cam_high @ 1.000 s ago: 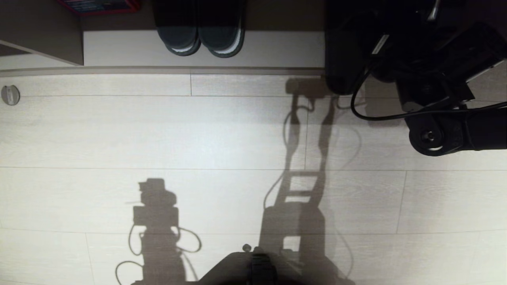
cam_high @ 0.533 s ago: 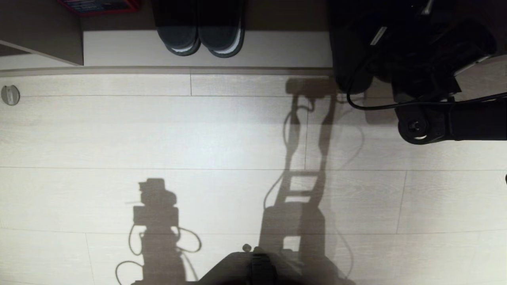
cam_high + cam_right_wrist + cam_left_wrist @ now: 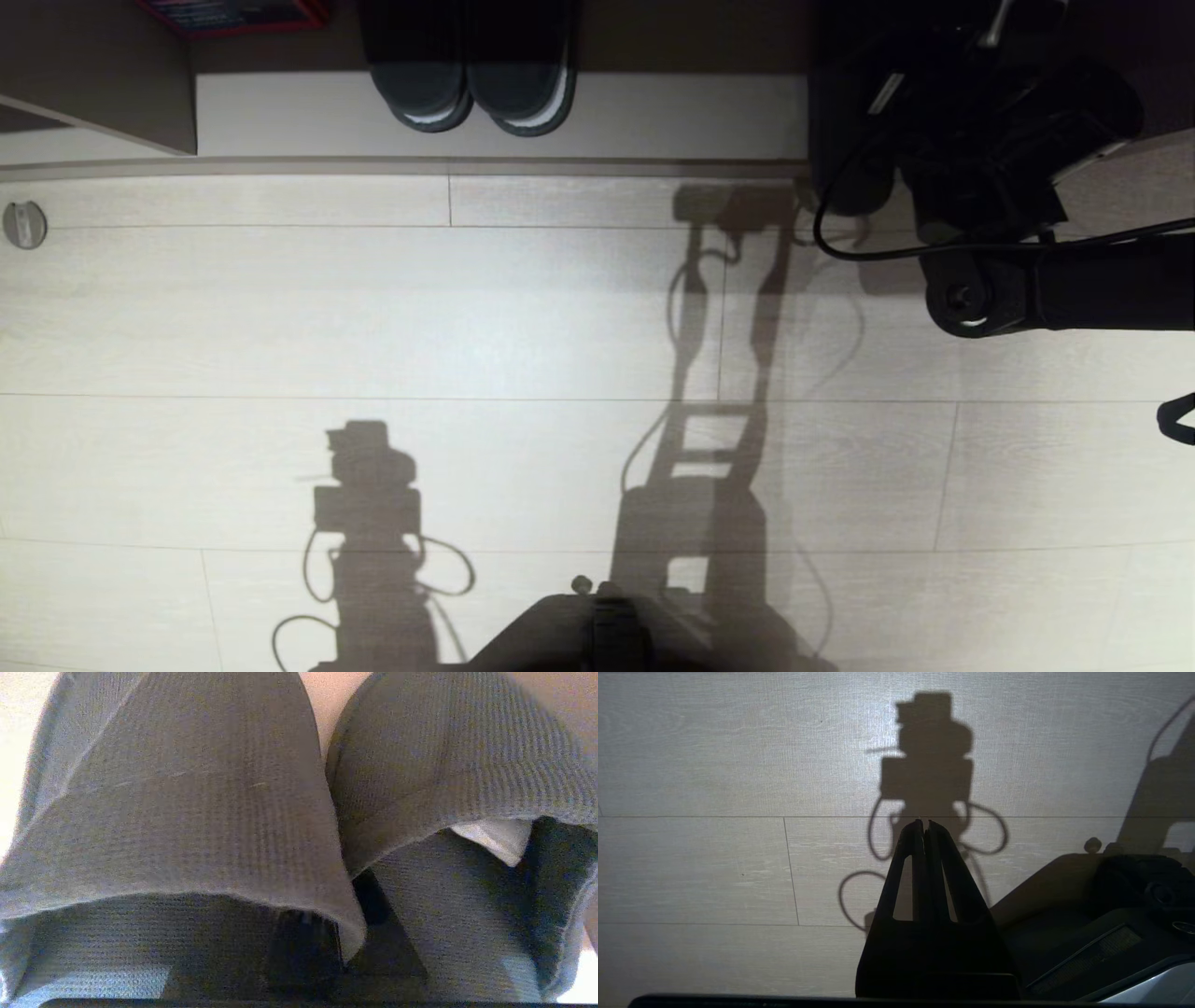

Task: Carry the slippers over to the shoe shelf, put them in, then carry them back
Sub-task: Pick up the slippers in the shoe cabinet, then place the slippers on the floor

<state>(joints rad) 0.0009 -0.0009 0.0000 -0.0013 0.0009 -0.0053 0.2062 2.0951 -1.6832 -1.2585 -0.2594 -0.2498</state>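
Slippers (image 3: 177, 812), a pair of thin dark grey-blue ribbed fabric slides, fill the right wrist view side by side, their wide front bands arching directly over the right gripper (image 3: 345, 933). We find its fingers drawn together between the two, pinching the adjoining inner edges. In the head view the right arm reaches into the low taupe wood-grain shoe shelf (image 3: 653, 112), its bulk hiding the pair. We judge the retrieval step in hand: next comes a level lift clear of the base plank. Left gripper (image 3: 924, 826) hangs closed over pale plank floor (image 3: 714, 765).
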